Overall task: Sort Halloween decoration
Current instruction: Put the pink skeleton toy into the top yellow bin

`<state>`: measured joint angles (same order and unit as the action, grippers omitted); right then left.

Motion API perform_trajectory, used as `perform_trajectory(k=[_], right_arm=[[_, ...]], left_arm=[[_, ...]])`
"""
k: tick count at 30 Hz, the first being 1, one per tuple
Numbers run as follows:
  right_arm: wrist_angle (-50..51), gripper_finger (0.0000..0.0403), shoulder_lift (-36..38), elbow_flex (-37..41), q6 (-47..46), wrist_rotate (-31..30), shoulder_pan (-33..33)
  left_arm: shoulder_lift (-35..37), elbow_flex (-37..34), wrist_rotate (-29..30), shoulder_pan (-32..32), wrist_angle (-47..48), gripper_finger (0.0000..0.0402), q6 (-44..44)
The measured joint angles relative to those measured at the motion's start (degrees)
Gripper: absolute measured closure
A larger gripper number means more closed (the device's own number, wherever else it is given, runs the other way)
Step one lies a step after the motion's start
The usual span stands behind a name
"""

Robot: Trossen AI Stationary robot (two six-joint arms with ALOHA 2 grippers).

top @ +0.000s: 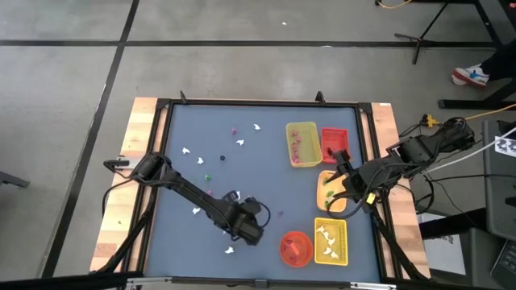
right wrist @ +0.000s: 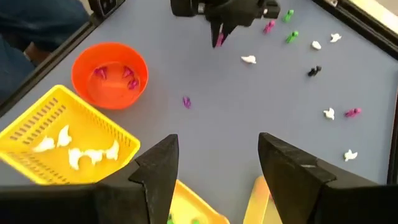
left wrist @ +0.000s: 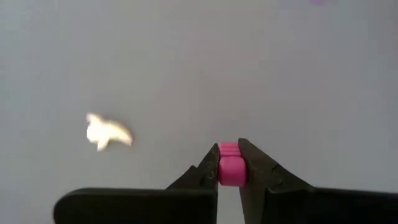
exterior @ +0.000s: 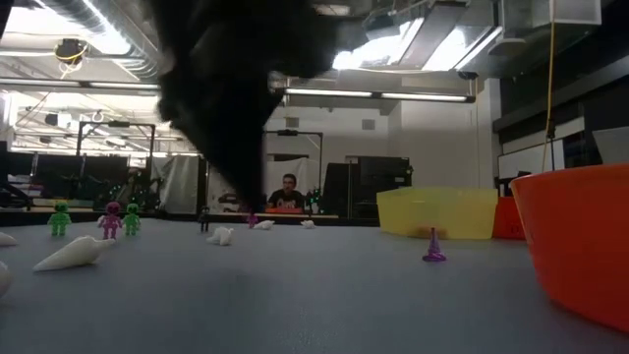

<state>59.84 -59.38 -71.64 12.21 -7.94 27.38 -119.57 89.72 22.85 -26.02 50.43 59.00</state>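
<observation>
The Halloween decoration lies scattered on the grey table: white ghosts (top: 185,151), pink and green figures (exterior: 111,220) and a purple piece (right wrist: 186,102). My left gripper (left wrist: 229,154) is shut on a small pink piece (left wrist: 230,173) over the near middle of the table (top: 252,232); in the right wrist view that gripper (right wrist: 217,34) shows with the piece below it. My right gripper (right wrist: 214,163) stands open and high over the orange tray (top: 330,197) at the right, with nothing between its fingers. My left gripper pinches the pink piece by its two sides (left wrist: 221,169) between its two fingertips. The fingers slant down from above. The piece sticks out below the fingertips (right wrist: 218,41), lifted clear of the table.
A yellow tray (top: 302,129) with pink bits and a red tray (top: 334,138) stand at the far right. A near yellow tray (top: 343,242) holds white ghosts, and an orange bowl (top: 296,258) beside it holds pink pieces. A person sits beyond the table (exterior: 286,192).
</observation>
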Motion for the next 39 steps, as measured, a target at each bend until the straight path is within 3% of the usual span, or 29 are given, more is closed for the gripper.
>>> perform_trajectory(k=[12,26,29,34,39], right_arm=[[3.0,0.0182,7.6,1.1,-1.9,0.0,0.0],[2.8,0.0182,12.5,8.1,-1.9,0.0,0.0],[2.6,0.0182,12.5,9.1,-1.9,0.0,0.0],[0.6,0.0182,12.2,10.4,-1.9,0.0,0.0],[-0.3,0.0182,11.9,10.8,-1.9,0.0,0.0]], left_arm=[[0.0,10.4,3.7,9.3,-6.4,0.0382,-20.0],[0.0,10.7,3.0,24.0,-36.1,0.0381,-48.5],[-0.2,10.8,2.1,27.2,-41.5,0.0381,-50.9],[-1.8,10.9,-4.8,32.0,-49.2,0.0381,-52.0],[-3.9,10.9,-7.3,34.7,-50.9,0.0381,-52.0]])
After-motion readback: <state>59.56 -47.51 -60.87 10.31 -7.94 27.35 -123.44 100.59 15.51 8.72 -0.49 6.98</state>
